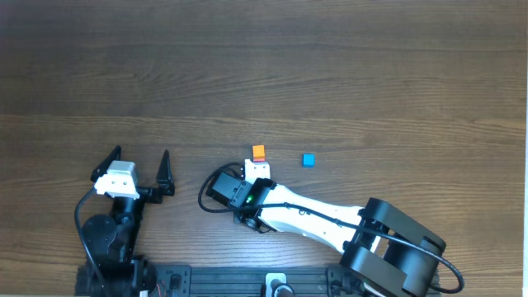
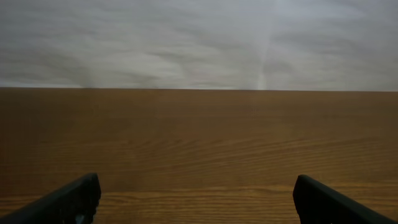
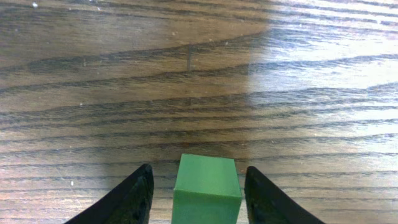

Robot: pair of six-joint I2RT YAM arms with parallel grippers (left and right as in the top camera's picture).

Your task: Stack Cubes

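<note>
Left gripper rests near its base, jaws wide apart and holding nothing, above the wooden table. Toward the middle, the right gripper straddles a green cube, fingers apart with a sliver of wood showing on either side. An orange cube sits just beyond that gripper, and a blue cube sits near it, farther right. All three look small, light and rigid, with smooth faces; best pinched squarely on two opposite flat sides.
</note>
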